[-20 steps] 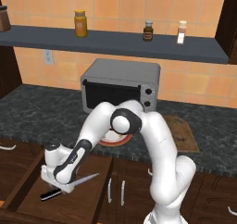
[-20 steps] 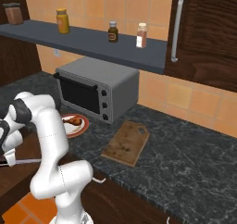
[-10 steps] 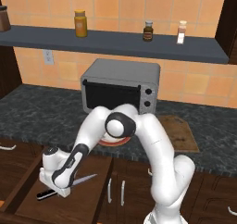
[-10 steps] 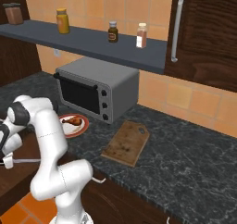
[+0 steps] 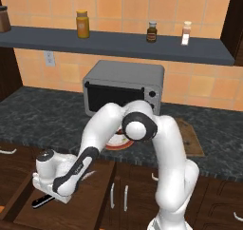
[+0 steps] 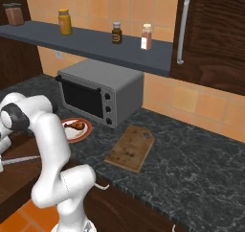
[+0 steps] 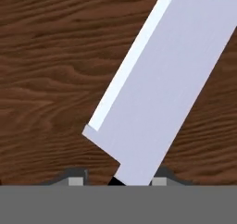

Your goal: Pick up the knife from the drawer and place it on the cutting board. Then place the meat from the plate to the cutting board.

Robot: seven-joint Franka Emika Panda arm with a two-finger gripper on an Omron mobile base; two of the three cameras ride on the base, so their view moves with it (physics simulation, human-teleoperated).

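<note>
Open drawer (image 5: 71,205): gripper (image 5: 54,196) fingers hold the knife (image 7: 162,89); cutting board (image 6: 130,148) bare, meat (image 6: 75,126) on plate (image 6: 81,133).

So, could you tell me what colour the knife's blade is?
Silver-grey blade, clearest in the hand view.

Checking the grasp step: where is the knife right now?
The knife is held in the gripper above the wooden floor of the open drawer, at the lower left of the left base view, its black handle end poking out beneath the lowered gripper.
</note>
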